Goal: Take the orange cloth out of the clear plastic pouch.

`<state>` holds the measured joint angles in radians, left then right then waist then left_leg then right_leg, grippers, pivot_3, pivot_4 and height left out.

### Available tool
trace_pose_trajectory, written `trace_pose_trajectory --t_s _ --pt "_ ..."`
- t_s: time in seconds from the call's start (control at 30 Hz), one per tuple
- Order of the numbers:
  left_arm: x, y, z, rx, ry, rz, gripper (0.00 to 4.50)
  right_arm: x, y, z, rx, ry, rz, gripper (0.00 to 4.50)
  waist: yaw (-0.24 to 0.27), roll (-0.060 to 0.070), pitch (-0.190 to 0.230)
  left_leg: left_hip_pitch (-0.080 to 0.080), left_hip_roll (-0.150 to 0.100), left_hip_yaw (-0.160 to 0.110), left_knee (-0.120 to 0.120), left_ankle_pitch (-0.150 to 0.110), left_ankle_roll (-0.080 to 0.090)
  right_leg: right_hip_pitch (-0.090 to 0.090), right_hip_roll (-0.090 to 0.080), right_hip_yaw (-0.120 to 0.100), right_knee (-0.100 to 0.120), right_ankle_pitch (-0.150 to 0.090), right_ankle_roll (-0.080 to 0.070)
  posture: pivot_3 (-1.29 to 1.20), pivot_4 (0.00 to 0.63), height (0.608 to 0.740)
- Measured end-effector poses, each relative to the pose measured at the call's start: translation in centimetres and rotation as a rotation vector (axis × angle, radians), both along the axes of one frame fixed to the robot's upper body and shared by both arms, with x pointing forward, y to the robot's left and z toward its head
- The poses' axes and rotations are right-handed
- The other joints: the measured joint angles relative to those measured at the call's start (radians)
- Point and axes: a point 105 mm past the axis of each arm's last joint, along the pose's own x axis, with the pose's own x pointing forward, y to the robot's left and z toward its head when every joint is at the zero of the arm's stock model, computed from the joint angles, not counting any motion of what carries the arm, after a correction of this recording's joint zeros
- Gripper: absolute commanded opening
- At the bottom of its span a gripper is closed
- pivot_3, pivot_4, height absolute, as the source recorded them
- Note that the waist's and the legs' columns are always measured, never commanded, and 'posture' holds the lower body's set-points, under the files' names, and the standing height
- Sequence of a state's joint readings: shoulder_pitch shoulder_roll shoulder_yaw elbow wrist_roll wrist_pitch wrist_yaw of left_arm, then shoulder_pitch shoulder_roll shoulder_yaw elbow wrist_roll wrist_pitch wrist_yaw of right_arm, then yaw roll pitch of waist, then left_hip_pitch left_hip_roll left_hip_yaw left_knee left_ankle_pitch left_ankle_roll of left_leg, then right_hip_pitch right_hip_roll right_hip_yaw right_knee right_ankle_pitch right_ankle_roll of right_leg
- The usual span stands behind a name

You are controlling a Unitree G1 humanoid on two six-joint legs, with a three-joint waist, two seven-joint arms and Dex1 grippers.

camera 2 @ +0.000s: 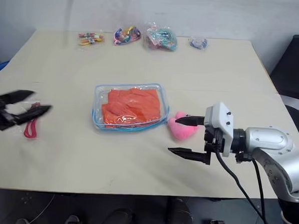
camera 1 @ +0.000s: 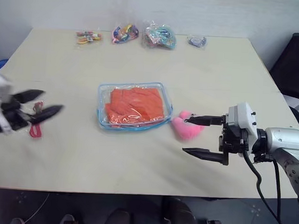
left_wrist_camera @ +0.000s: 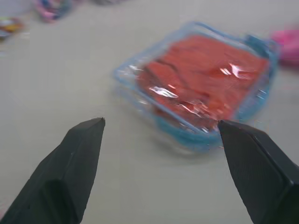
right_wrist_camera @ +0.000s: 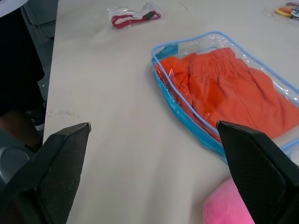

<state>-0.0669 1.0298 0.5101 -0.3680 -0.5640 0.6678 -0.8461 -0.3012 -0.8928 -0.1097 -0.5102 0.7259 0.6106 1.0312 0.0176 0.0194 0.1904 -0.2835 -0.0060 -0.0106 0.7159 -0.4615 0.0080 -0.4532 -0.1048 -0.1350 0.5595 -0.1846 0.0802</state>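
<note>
The orange cloth (camera 1: 135, 105) is inside the clear plastic pouch (camera 1: 132, 125), which lies flat in the middle of the table (camera 1: 217, 65). Nothing is out yet. The left gripper (camera 1: 39, 103) and the right gripper (camera 1: 204, 137) both have their fingers apart, holding nothing, away from the pouch on either side.

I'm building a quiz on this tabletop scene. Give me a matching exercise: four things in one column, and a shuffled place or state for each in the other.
1. orange cloth
2. pink plush toy
3. red strap
4. right gripper

a. jaws open, empty
b. inside the clear plastic pouch
c. right of the pouch
d. left of the pouch, in a small clear bag

Pairs: 1-b, 2-c, 3-d, 4-a
</note>
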Motion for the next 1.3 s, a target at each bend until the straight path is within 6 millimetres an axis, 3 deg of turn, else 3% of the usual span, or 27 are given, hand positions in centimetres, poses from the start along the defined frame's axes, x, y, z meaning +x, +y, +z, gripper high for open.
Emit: trace_pose_trajectory --t_s 0.17,0.3,0.7,0.83,1.17,1.3 --pt "1.7 -4.2 -1.9 0.307 -0.072 -0.235 4.09 0.0 -0.2 -0.2 0.001 -0.001 -0.03 4.5 0.004 0.001 0.001 -0.001 0.001 0.012 0.0 0.0 -0.003 -0.004 0.007 0.0 0.001 0.002 -0.004 0.0 0.15 0.74" --pt "3.3 -6.0 -2.7 0.449 -0.144 -0.316 4.09 -0.6 -0.1 -0.4 -0.001 -0.003 -0.038 4.5 0.004 0.001 0.001 -0.003 0.002 0.019 -0.001 0.0 -0.003 -0.006 0.008 0.004 0.002 0.002 -0.005 0.0 0.15 0.74" --pt "5.6 -7.0 -5.6 0.566 -0.167 -0.334 4.09 -1.2 -0.7 0.0 0.004 -0.029 -0.109 4.5 0.009 0.0 0.001 -0.005 0.001 0.022 0.001 0.0 -0.001 -0.008 0.009 0.007 0.006 0.002 -0.005 0.0 0.15 0.74" --pt "6.5 -7.5 -5.5 0.572 -0.211 -0.331 3.22 -1.5 -0.7 0.0 0.006 -0.028 -0.124 4.5 0.01 0.0 0.0 -0.005 0.001 0.022 0.002 0.0 -0.001 -0.008 0.008 0.006 0.006 0.002 -0.005 0.0 0.15 0.74" --pt "6.6 -8.1 -6.2 0.591 -0.222 -0.381 0.04 -1.5 -0.7 0.1 0.011 -0.025 -0.141 4.5 0.007 0.0 0.0 -0.005 0.001 0.022 0.002 0.0 -0.001 -0.008 0.009 0.007 0.007 0.003 -0.005 0.0 0.15 0.74" --pt "6.3 -8.2 -6.4 0.598 -0.223 -0.409 0.04 -1.6 -0.7 0.0 0.008 -0.018 -0.137 4.5 0.008 0.0 0.0 -0.005 0.001 0.022 0.002 0.0 -0.001 -0.008 0.008 0.007 0.007 0.003 -0.005 0.0 0.15 0.74"
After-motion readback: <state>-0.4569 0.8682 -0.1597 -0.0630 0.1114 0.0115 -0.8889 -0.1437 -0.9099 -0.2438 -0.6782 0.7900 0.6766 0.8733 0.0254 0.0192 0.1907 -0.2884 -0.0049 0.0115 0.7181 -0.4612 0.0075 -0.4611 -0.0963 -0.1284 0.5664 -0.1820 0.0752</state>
